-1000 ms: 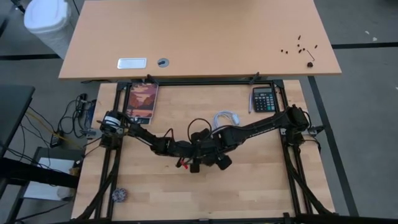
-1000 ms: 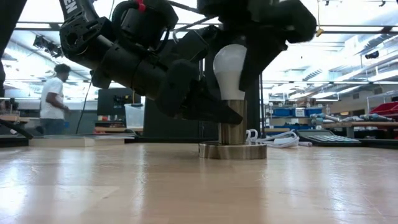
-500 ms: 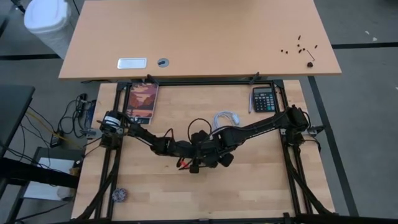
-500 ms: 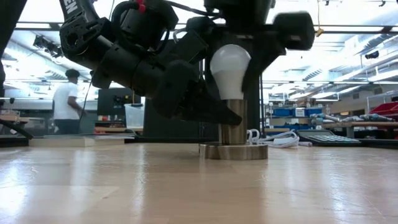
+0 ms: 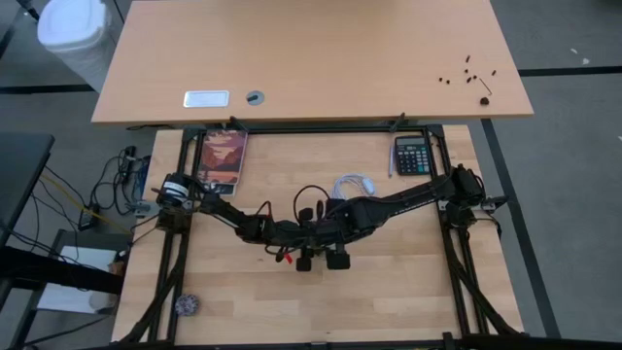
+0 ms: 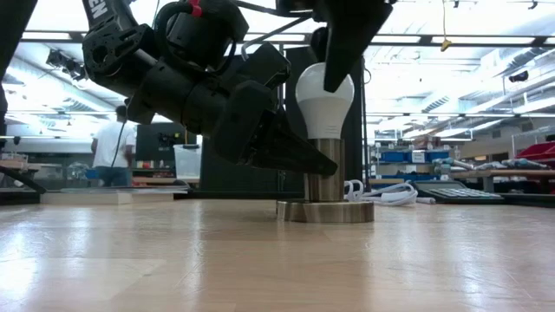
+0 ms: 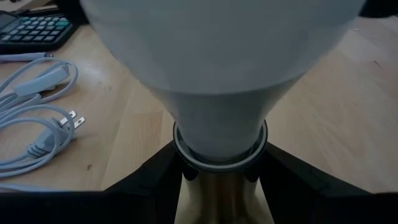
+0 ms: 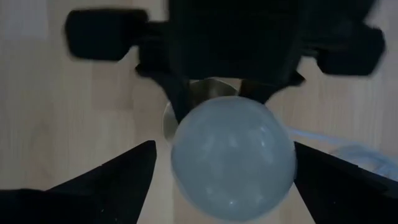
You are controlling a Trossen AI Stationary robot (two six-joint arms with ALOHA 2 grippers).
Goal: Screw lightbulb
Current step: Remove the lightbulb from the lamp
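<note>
Behind the wooden desk (image 5: 389, 292) the low view looks into a bright workshop, where one person (image 6: 111, 143) in a white top stands far off by the benches. Near the middle of the desk stands one silvery socket (image 6: 325, 199), its flat round foot on the wood and its short brass-toned barrel upright. One lightbulb (image 6: 324, 102) sits upright in that barrel, white globe above, narrow neck down in the collar.

Two dark arms meet over it. The left hand (image 7: 217, 171) reaches in low from the left side, its two fingers (image 7: 155, 171) set against either side of the socket barrel just under the bulb's neck, pinching the socket. The right hand (image 8: 227, 171) hangs above the bulb, pointing straight down, its two fingers (image 8: 112, 171) spread wide, one on each side of the globe and clear of it in the right wrist view; in the low view one fingertip shows in front of the top of the bulb.

One coiled white cord (image 7: 34, 118) with a two-pin plug lies on the desk just beyond the socket. One black calculator (image 5: 412, 154) rests near the far right corner, and one picture card (image 5: 223, 157) lies near the far left.
</note>
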